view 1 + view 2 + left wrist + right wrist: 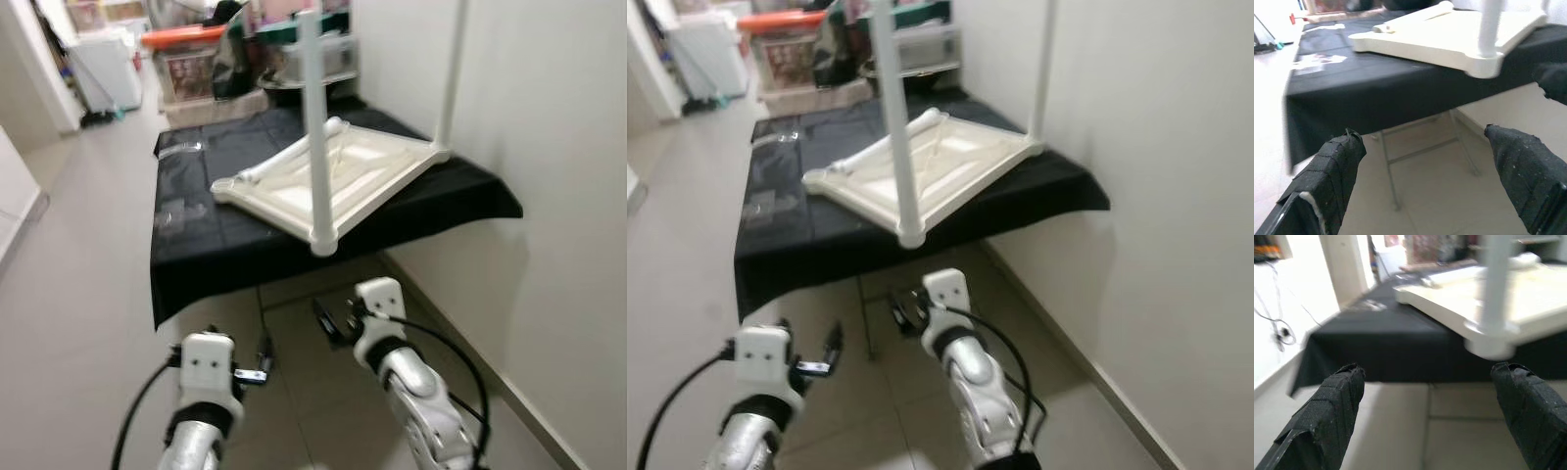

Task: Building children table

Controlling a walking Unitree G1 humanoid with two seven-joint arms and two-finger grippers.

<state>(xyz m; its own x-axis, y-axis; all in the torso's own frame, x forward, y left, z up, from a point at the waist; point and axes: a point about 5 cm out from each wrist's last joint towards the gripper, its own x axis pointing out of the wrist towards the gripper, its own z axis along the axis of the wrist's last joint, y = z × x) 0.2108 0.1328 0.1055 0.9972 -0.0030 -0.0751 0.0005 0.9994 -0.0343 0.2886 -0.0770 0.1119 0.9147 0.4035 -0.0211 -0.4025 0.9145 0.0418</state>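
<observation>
Nearest the camera, the left gripper (pixel 1422 183) and the right gripper (pixel 1430 416) are held level, a little above the height of the table, short of the table's near edge, each with its two black fingers spread wide apart and nothing between them. The silver arms are reaching forward side by side, the right one a little farther ahead.

Beyond them, the white children's table top (pixel 333 176) is lying upside down on the table (pixel 216 245), which is wearing a black cloth, and is sitting toward the table's right side by the white wall (pixel 558 147). Its near corner is overhanging the table's near edge. Two white legs are standing upright from it: one leg (pixel 313 117) at that near corner, another leg (pixel 451 78) at the corner beside the wall. A loose white leg (pixel 294 155) is lying across the upturned top.

Clear plastic bags (pixel 176 211) are lying near the table's left edge. Storage boxes (pixel 191 69) are standing past the far edge.
</observation>
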